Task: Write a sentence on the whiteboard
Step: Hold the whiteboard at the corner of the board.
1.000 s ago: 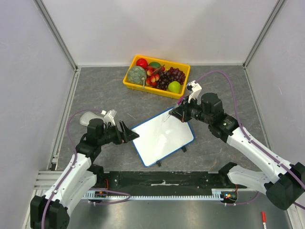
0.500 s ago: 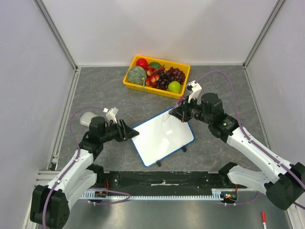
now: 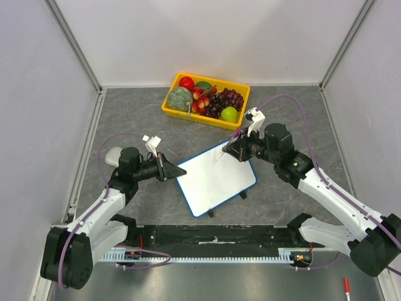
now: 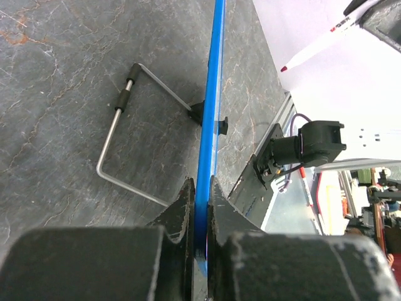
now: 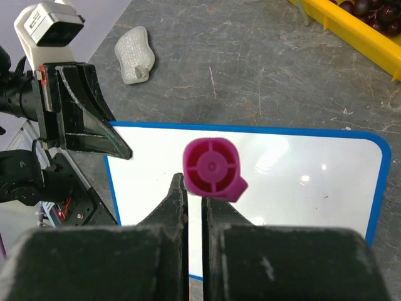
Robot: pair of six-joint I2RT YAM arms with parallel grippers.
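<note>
The whiteboard (image 3: 216, 179), white with a thin blue rim, lies slanted in the middle of the grey table. Its face is blank, so no sentence shows. My left gripper (image 3: 182, 170) is shut on the board's left corner. In the left wrist view the blue rim (image 4: 212, 94) runs edge-on into the left gripper (image 4: 200, 188). My right gripper (image 3: 233, 147) is shut on a pink marker (image 3: 229, 144) above the board's far edge, tip pointing down at the board. From the right wrist, the marker's magenta end (image 5: 213, 169) sits over the whiteboard (image 5: 301, 182), just above the right gripper (image 5: 192, 188).
A yellow fruit basket (image 3: 200, 119) stands at the back. A whitish eraser-like lump (image 3: 113, 155) lies left of my left arm. The board's wire stand (image 4: 119, 119) rests on the table under it. A red pen (image 3: 345, 285) lies off the table, bottom right.
My left gripper has moved right to the board's left corner and shut on its rim; the board shifted slightly. The right arm and marker have stayed still.
</note>
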